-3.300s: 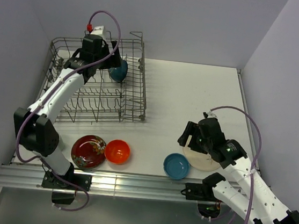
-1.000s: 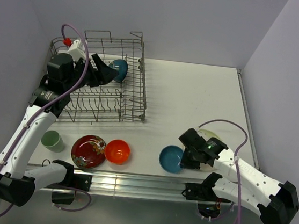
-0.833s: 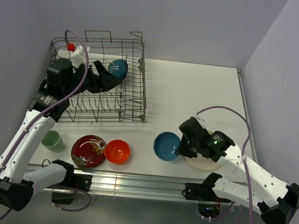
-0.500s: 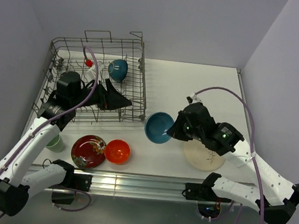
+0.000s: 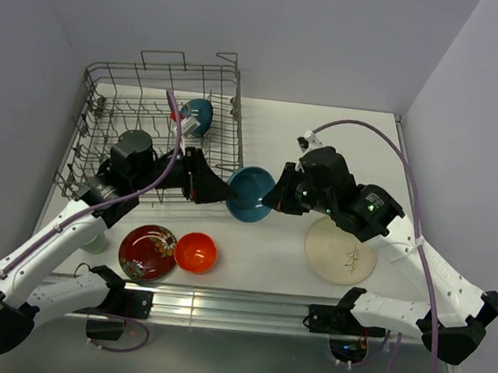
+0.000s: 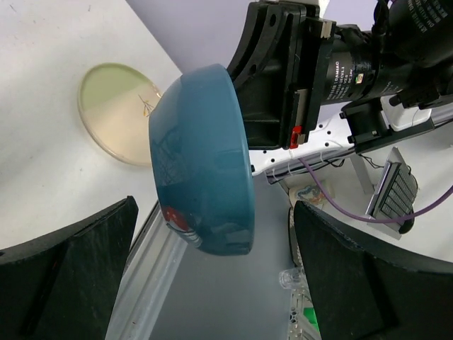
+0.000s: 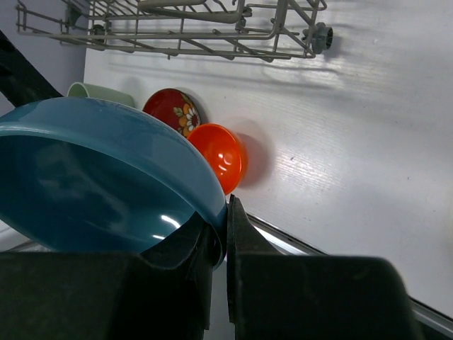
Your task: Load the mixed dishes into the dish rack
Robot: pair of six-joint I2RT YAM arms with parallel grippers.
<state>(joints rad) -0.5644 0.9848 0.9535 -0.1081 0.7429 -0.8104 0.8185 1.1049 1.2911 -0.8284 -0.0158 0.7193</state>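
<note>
Since a second ago the right tool (image 5: pixel 270 200) has carried the small blue bowl (image 5: pixel 250 194) up off the near edge of the surface (image 5: pixel 325 150) to midair just beside the dish rack (image 5: pixel 236 140), and the left tool (image 5: pixel 220 188) has swung out of the rack to meet it.

From above, the bowl hangs upright between the two tools. The left wrist view shows the right tool's jaws clenched on its rim and the left tool released, jaws spread wide either side without touching.

Looking past the bowl's inside, the right wrist view shows the pale green cup (image 7: pixel 95 92), which the left arm (image 5: pixel 54 236) mostly hides from above. Beside it are the red floral bowl (image 5: pixel 147 251) and orange bowl (image 5: pixel 195 251).

A teal bowl (image 5: pixel 198 116) sits in the rack's far part, and the cream plate (image 5: pixel 341 251) lies below the right arm (image 5: pixel 404 249).
</note>
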